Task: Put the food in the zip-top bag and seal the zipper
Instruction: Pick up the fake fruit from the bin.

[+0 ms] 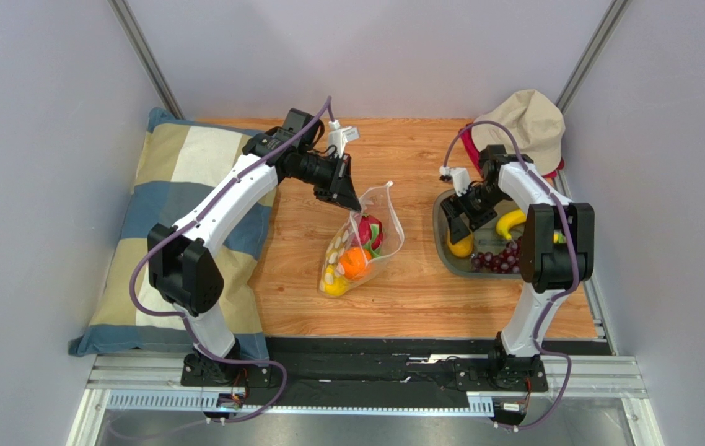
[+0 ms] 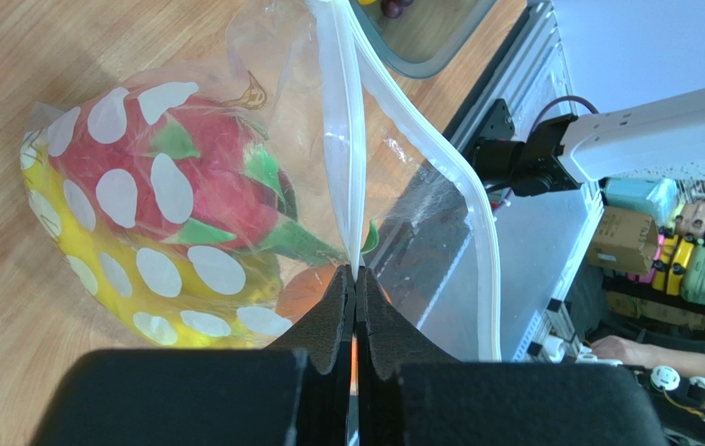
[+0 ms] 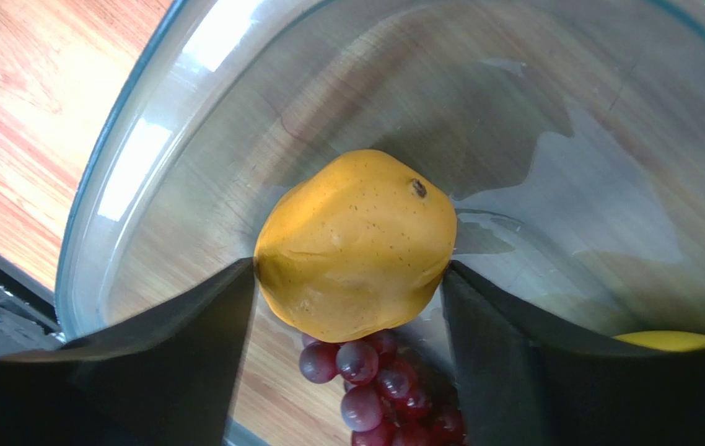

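**A:** Where is the zip-top bag (image 1: 365,243)?

**B:** It lies on the wooden surface (image 1: 421,158) between the two arms, with its mouth raised toward the far side. The left gripper (image 2: 356,279) is pinched fully together on one lip of the zipper (image 2: 342,111). The other lip bows away from it, so the mouth gapes.

**A:** What is inside?

**B:** A pink dragon fruit (image 2: 189,177) with green scales and an orange (image 2: 305,293) right beside it. A yellow piece (image 2: 96,269) sits against the closed end, and I cannot tell which fruit it is.

**A:** And the right gripper (image 3: 350,269)?

**B:** It is down in the grey tray (image 3: 124,186), jaws partly spread, one finger pressed against each side of the yellow fruit (image 3: 356,246). Whether that fruit is clear of the tray floor, I cannot tell.

**A:** Anything else in the tray?

**B:** Dark purple grapes (image 3: 375,390) touch the yellow fruit on its right side, and a banana (image 1: 510,221) lies further right.

**A:** And around it?

**B:** A checked pillow (image 1: 170,186) lies along the left edge, and a beige hat (image 1: 528,121) sits just behind the tray.
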